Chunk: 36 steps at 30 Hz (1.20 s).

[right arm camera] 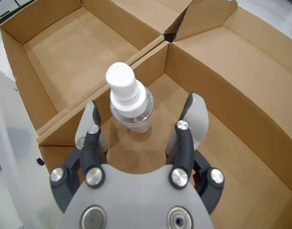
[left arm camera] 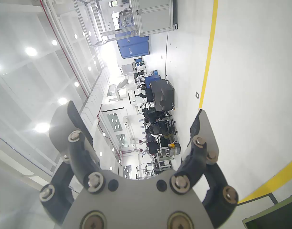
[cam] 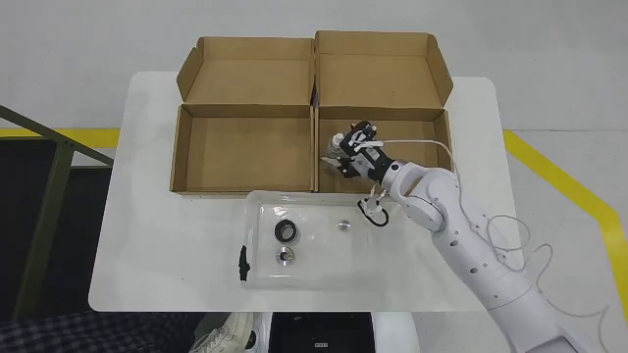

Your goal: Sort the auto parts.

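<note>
The right pincer (right arm camera: 143, 103) is open with the little clear bottle (right arm camera: 130, 101) standing between its fingers (right arm camera: 196, 110) in a cardboard box (right arm camera: 231, 77), another box (right arm camera: 72, 48) just past the wall beside it, and a see-through tray (cam: 314, 211) of small parts (cam: 343, 224) in front of it

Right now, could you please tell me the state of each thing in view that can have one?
right box: lid open.
left box: lid open.
bottle: upright in the right box, capped.
right tool: open, not touching the bottle.
left tool: open, holding nothing.
tray: uncovered, holding small parts.
</note>
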Motion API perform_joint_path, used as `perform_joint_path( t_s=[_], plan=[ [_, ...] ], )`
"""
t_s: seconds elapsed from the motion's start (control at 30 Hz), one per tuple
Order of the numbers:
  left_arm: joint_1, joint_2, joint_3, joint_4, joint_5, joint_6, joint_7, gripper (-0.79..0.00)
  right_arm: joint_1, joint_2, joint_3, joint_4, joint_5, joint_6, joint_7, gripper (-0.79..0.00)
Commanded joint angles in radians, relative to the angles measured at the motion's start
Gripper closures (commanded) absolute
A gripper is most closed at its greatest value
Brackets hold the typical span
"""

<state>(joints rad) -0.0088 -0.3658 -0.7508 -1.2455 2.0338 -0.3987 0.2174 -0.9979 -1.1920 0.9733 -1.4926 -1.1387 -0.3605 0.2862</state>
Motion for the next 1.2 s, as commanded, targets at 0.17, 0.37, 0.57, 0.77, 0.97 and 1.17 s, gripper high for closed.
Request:
perform_joint_path(
  t_s=[0.17, 0.37, 0.57, 0.77, 0.97, 1.17],
  plan=[
    [0.0, 0.0, 0.0, 0.0, 0.0, 0.0, 0.0, -0.785, -0.057, 0.018, 0.054, -0.133, -0.063, -0.034, 0.026, -0.785],
    [0.0, 0.0, 0.0, 0.0, 0.0, 0.0, 0.0, -0.785, -0.132, 0.041, 0.116, -0.295, -0.103, -0.106, 0.091, -0.785],
    [0.0, 0.0, 0.0, 0.0, 0.0, 0.0, 0.0, -0.785, -0.223, 0.063, 0.176, -0.44, -0.119, -0.192, 0.148, -0.785],
    [0.0, 0.0, 0.0, 0.0, 0.0, 0.0, 0.0, -0.785, -0.312, 0.08, 0.21, -0.539, -0.141, -0.277, 0.176, -0.785],
    [0.0, 0.0, 0.0, 0.0, 0.0, 0.0, 0.0, -0.785, -0.382, 0.096, 0.223, -0.604, -0.196, -0.367, 0.187, -0.785],
    [0.0, 0.0, 0.0, 0.0, 0.0, 0.0, 0.0, -0.785, -0.446, 0.109, 0.231, -0.64, -0.261, -0.404, 0.195, -0.785]
  ],
)
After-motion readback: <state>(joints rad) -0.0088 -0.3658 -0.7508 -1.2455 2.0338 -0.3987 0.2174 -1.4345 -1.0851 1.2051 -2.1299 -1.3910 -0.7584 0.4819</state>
